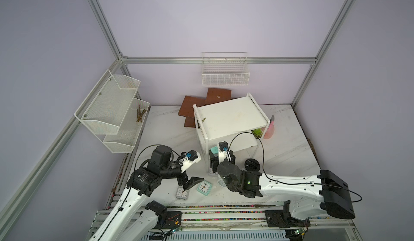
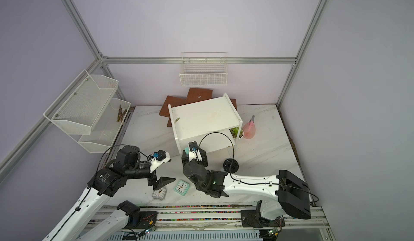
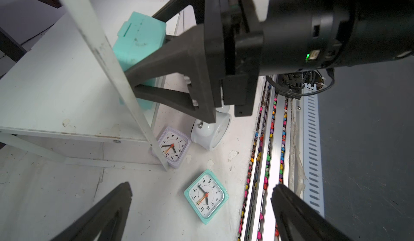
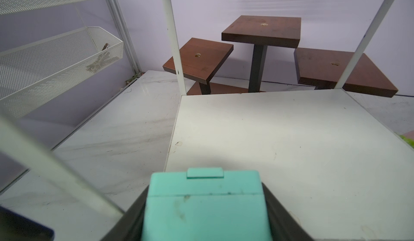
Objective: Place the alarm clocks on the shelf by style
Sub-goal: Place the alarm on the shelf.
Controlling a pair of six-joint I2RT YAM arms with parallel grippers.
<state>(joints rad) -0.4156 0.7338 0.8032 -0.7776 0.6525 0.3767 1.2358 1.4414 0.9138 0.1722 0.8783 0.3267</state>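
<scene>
Alarm clocks: none stands free on the shelf, which occupies the centre of the frame in both top views; both of its boards are bare of clocks apart from the one being held at its edge. The right hand is clamped on a mint-green square clock, with its jaws against the two sides, leaving the base free for setting down. This clock is at the front edge of the lower board, just inside a front corner post; whether it touches the board cannot be told. The low, level hold suits entry through the open front, under the upper board. The left hand is spread fully open at lower left of centre, above a whitish-grey square clock and just beside the second mint-green clock, both lying dial up on the worktop. This is judged a ready position for the next pick, clear of the right arm. A second whitish-grey clock lies at the post's foot, with a white twin-bell clock standing upright next to it. Another round clock shows its black back right of lower centre. Sorting by style would put the second mint-green clock beside the held one.
</scene>
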